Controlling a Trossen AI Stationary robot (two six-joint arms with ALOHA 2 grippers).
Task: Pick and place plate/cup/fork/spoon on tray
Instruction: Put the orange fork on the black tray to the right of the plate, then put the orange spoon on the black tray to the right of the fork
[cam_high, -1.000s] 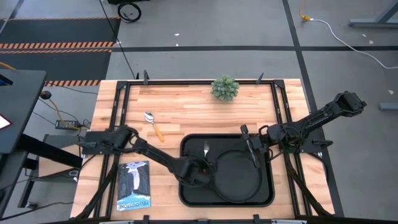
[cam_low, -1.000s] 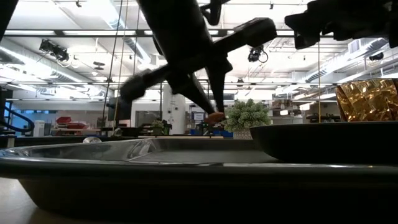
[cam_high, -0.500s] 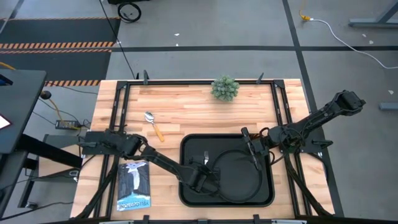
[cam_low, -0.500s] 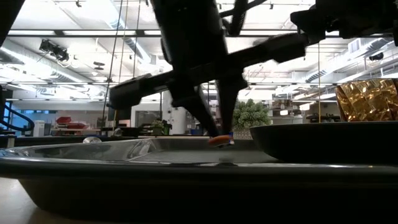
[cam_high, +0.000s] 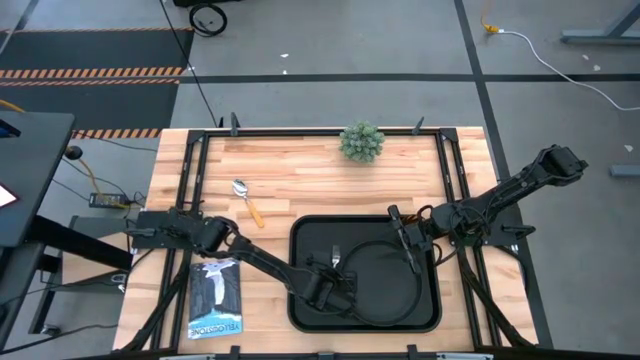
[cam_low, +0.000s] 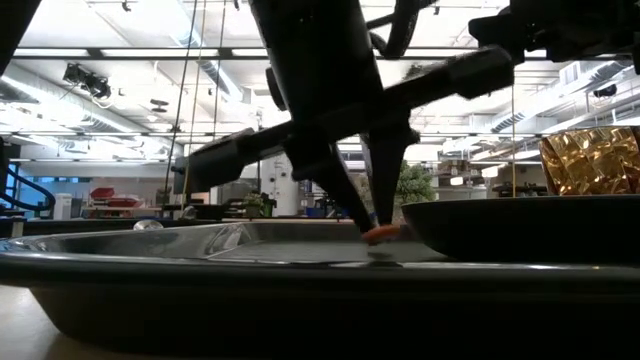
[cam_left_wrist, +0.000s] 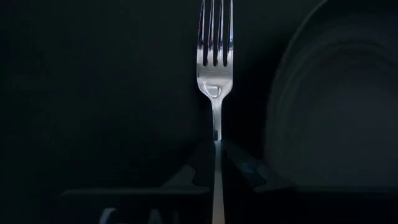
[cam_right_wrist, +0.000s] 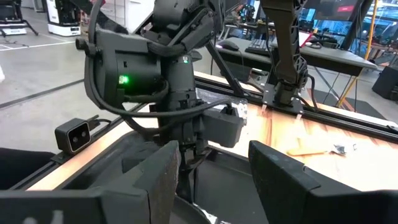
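The black tray (cam_high: 296, 300) lies at the table's near middle with the round black plate (cam_high: 385, 285) on its right half. My left gripper (cam_high: 331, 273) is shut on the fork (cam_left_wrist: 214, 62), low over the tray's floor just left of the plate (cam_left_wrist: 336, 93). My right gripper (cam_high: 403, 243) is open and empty above the plate's far rim. The spoon (cam_high: 245, 200) lies on the wood left of the tray. The amber cup (cam_low: 590, 160) shows in the low view behind the plate (cam_low: 520, 225). My left gripper pinches the fork's orange handle (cam_low: 380, 234) between its two fingers, just behind the metal neck (cam_left_wrist: 216, 134). The fingers slant down from the table's near left and lie along the fork. The tines (cam_left_wrist: 214, 31) point to the far edge. Whether the fork touches the tray floor, I cannot tell.
A small potted plant (cam_high: 361, 141) stands at the far middle of the table. A booklet (cam_high: 214, 298) lies near the front left corner. Black frame rails (cam_high: 195, 160) run along the table's left, right and far sides.
My left gripper has gone down and a little toward the table's near edge and the plate with the fork. The fork's handle now sits just above the tray floor beside the plate.
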